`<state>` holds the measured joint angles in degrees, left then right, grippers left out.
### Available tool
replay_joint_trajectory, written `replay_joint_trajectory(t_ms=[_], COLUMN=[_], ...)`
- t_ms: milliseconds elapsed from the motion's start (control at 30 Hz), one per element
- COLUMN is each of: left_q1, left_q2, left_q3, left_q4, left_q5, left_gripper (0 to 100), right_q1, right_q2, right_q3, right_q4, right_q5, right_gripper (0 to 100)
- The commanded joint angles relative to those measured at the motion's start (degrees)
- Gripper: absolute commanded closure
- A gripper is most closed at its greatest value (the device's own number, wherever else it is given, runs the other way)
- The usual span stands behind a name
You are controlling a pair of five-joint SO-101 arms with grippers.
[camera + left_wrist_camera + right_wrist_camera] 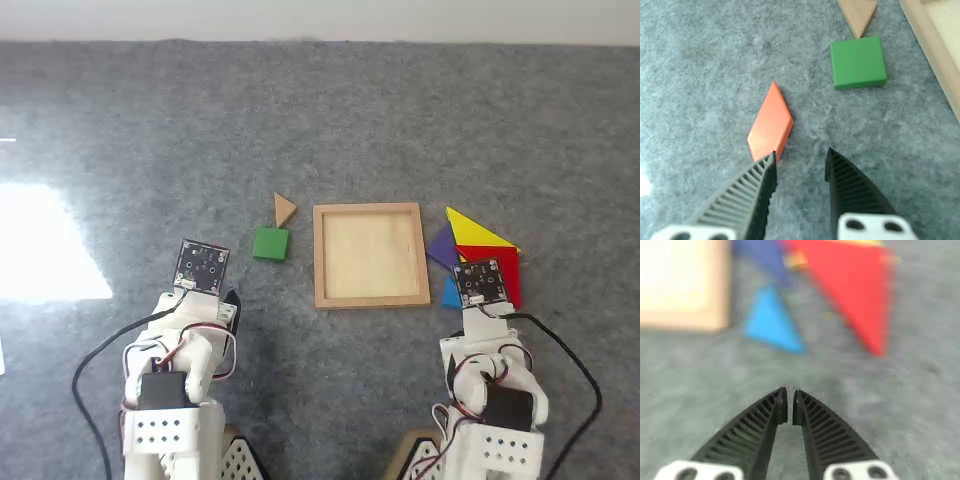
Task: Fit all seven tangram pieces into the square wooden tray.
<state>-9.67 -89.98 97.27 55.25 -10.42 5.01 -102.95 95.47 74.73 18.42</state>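
The square wooden tray lay flat on the grey bench, ahead of and between the two arms, and every visible piece lay on the bench outside it. On the tray's left side, a green square sat just beside the rim without touching it. A wood-coloured triangle lay just beyond the green square, level with the tray's far edge. An orange parallelogram lay farther from the tray than the green square, on the arm side of it. The left end effector hung low over the bench at this piece with its jaws moderately apart and nothing between them. One fingertip stood at the parallelogram's nearest corner; contact could not be determined. On the tray's right side, four pieces were clustered close to the rim: a yellow triangle farthest from the arms, a purple piece nearest the tray wall, a red triangle on the outer side, and a blue triangle by the tray's near right corner. The right end effector hung over bare bench short of the blue triangle, well apart from the tray, with its jaws drawn to a narrow slit and gripping nothing.
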Motion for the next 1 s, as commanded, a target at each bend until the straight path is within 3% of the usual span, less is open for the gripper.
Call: replay_joint_trajectory(t_ms=[0, 533, 733, 867, 967], left_q1=[-0.4, -0.4, -0.4, -0.4, -0.4], left_q2=[-1.0, -1.0, -1.0, -1.0, -1.0], left_q3=[-0.5, -0.5, -0.5, -0.5, -0.5], left_q4=[0.0, 0.0, 0.0, 0.0, 0.0], left_q5=[-0.7, -0.7, -0.7, -0.7, -0.7], left_gripper=[85, 85, 85, 85, 85], right_q1=[-1.8, -1.2, 3.3, 7.3, 6.3], right_q2=[-1.0, -1.0, -1.0, -0.9, -0.1], right_q3=[1.0, 0.9, -0.2, -6.7, -14.4], right_q4=[0.3, -3.6, -12.2, -15.4, -13.4], right_q5=[-0.6, 0.2, 17.5, 14.4, 14.4], right_gripper=[95.4, 95.0, 95.0, 95.0, 93.6])
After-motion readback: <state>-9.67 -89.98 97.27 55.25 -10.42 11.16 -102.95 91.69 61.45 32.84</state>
